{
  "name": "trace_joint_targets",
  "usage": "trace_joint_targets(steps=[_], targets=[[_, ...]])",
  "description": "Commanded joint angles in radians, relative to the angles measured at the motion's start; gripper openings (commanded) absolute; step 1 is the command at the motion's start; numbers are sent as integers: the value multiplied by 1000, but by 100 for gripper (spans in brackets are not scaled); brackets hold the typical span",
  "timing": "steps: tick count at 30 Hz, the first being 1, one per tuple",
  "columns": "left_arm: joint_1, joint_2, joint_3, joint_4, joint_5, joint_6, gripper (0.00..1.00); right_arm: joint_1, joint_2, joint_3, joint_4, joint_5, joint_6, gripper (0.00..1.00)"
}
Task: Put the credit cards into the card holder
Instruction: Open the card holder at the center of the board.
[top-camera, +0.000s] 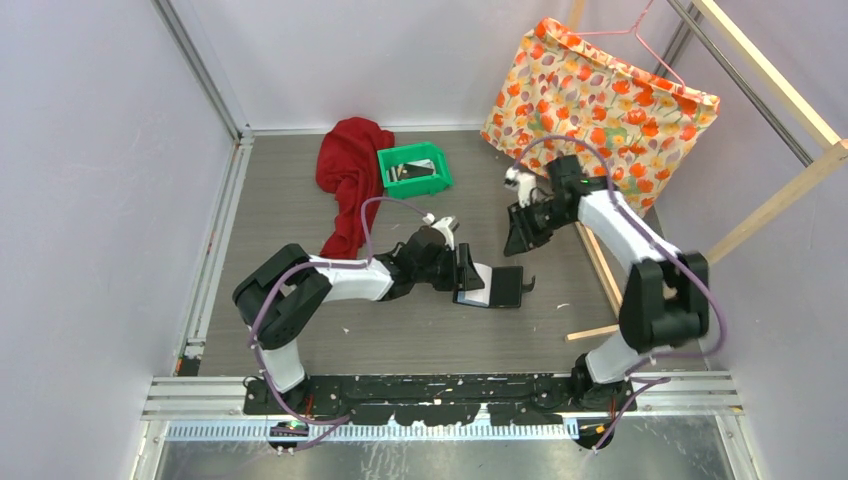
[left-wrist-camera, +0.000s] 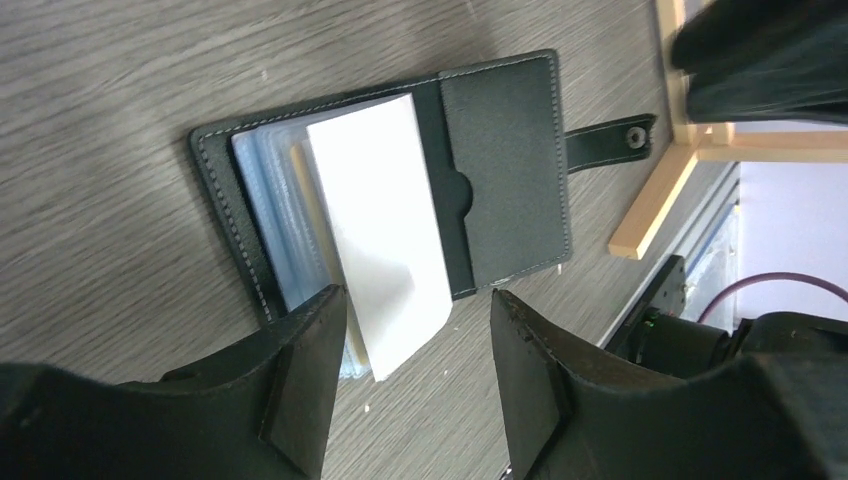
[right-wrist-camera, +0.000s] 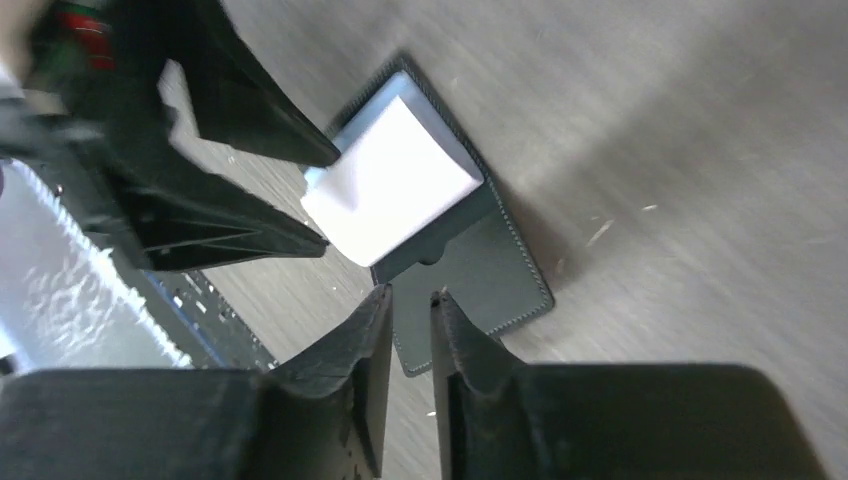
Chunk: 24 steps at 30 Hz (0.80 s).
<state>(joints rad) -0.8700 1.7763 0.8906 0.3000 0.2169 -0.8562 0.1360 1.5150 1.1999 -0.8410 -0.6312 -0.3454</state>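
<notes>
The black card holder (top-camera: 510, 287) lies open on the table, snap tab to the right; it also shows in the left wrist view (left-wrist-camera: 510, 180) and the right wrist view (right-wrist-camera: 490, 275). A white card (left-wrist-camera: 385, 230) sits partly in its pale glossy pockets (left-wrist-camera: 265, 190) and sticks out toward my left gripper (left-wrist-camera: 415, 335). That gripper (top-camera: 466, 270) is open, with a finger on each side of the card's free end, not pinching it. My right gripper (right-wrist-camera: 410, 295) hovers above the holder's far side (top-camera: 520, 235), almost shut, with nothing between its fingers.
A green bin (top-camera: 440, 165) holding small flat items stands at the back, beside a red cloth (top-camera: 350, 170). A floral cloth hangs at the back right. Wooden rails (top-camera: 600, 265) run along the right, close to the holder (left-wrist-camera: 655, 195).
</notes>
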Motion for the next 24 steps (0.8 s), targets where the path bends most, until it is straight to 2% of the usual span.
trace_joint_targets(steps=[1, 5, 9, 20, 24], targets=[[-9, -14, 37, -78, -47, 18, 57, 17, 220, -28, -60, 7, 36, 18], [-18, -18, 64, -138, -62, 20, 63, 38, 363, -27, -56, 121, 43, 10], [-35, -16, 94, -188, -75, 42, 64, 54, 415, -26, -40, 238, 37, 9], [-55, 50, 159, -222, -14, 11, 61, 66, 421, -14, -35, 268, 41, 9], [-65, 43, 203, -374, -110, 46, 63, 66, 421, -16, -36, 260, 39, 9]])
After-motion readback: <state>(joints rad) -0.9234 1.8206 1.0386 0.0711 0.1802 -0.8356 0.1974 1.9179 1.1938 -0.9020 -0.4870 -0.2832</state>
